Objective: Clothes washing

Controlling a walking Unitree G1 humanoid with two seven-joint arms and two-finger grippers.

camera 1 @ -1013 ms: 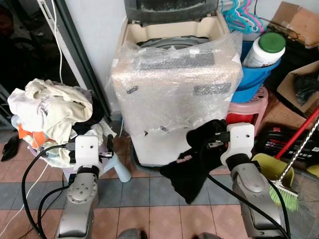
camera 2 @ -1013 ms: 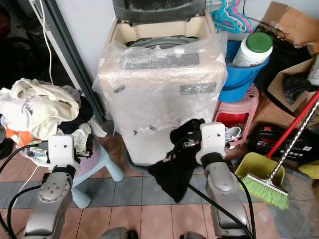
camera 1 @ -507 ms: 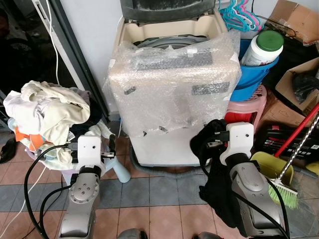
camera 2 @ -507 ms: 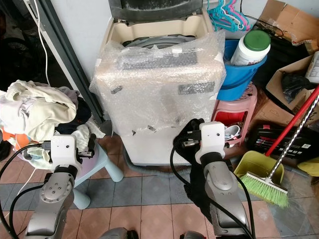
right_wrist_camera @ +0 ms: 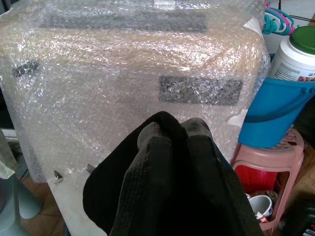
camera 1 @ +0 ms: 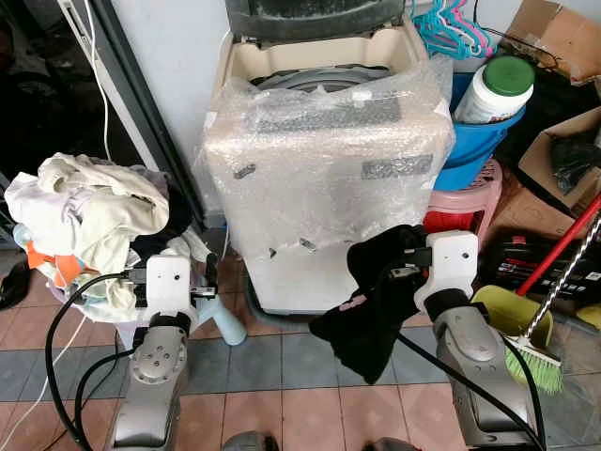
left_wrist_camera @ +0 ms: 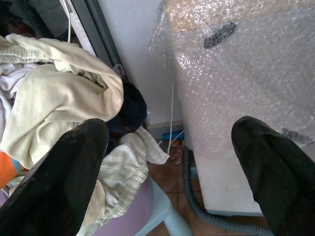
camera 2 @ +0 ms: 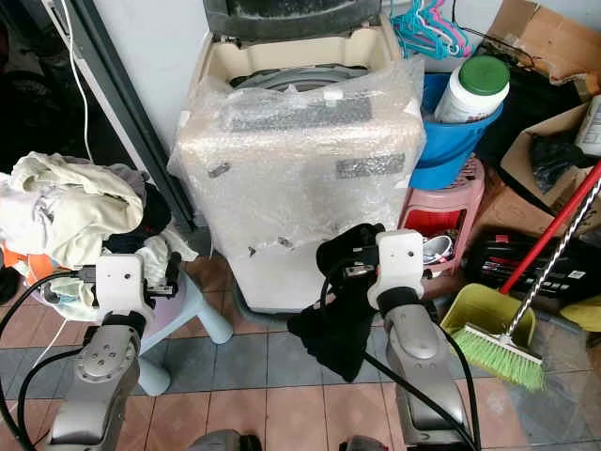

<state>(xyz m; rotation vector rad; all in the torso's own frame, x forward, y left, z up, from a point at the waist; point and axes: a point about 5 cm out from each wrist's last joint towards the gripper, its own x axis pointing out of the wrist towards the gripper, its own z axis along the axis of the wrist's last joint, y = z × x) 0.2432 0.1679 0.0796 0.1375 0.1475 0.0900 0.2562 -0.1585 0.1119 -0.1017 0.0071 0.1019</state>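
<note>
Garment (camera 1: 368, 310), black and limp, bunched in the right hand (camera 1: 402, 266) and clamped there, hanging in a loose fold just in front of the washing machine (camera 1: 324, 178), below the level of the open tub (camera 1: 324, 75). Soft and light by the look of it, ribbed knit in the right wrist view, likely to drape, swing and snag rather than hold any shape; probably no risk of breakage, some risk of a trailing end catching on the bubble wrap (right_wrist_camera: 123, 73) that sheathes the machine's front and control panel. Best held at the gathered middle, as now, so that less cloth dangles on the way over the rim.

Left hand (left_wrist_camera: 172, 162) low beside the machine, fingers (left_wrist_camera: 74, 167) spread apart and holding nothing, pointed toward the heap of pale laundry (camera 1: 89, 211) piled in a lilac plastic basin on a pale blue stool.

Floor (camera 1: 282, 376) of red and grey tiles. Cramped corner: blue bucket (camera 1: 479, 141) with a white green-capped tub (camera 1: 498, 89) on a pink stool (camera 1: 470, 202) to the right, coloured hangers (camera 1: 451, 28) behind, green broom (camera 1: 540, 362) and dustpan, cardboard boxes at the far right.
</note>
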